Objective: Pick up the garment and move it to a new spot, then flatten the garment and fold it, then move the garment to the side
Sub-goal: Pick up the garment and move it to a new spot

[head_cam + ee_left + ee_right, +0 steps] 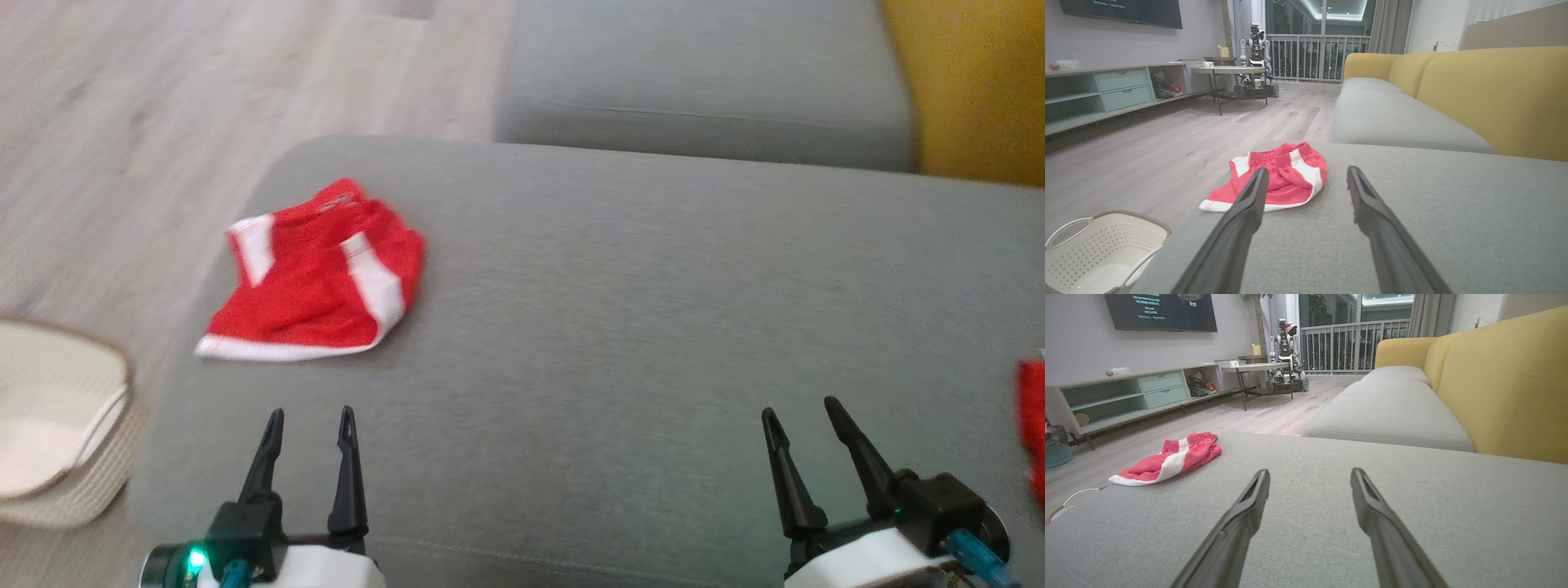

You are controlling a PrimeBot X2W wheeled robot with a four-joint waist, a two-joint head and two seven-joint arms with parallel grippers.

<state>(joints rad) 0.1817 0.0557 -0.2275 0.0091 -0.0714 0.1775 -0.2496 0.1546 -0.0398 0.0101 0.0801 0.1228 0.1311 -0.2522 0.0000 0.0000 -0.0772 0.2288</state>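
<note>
Grey sofa cushion [653,286]: red shorts [318,278] rumpled; both claws empty, spread.

Head camera looks steeply down on the grey cushion [653,286] from above. Both wrist cameras sit low, close over that cushion, facing along it toward the railing [1310,53]. All three views share the red garment [318,278] near the cushion's left edge.
</note>
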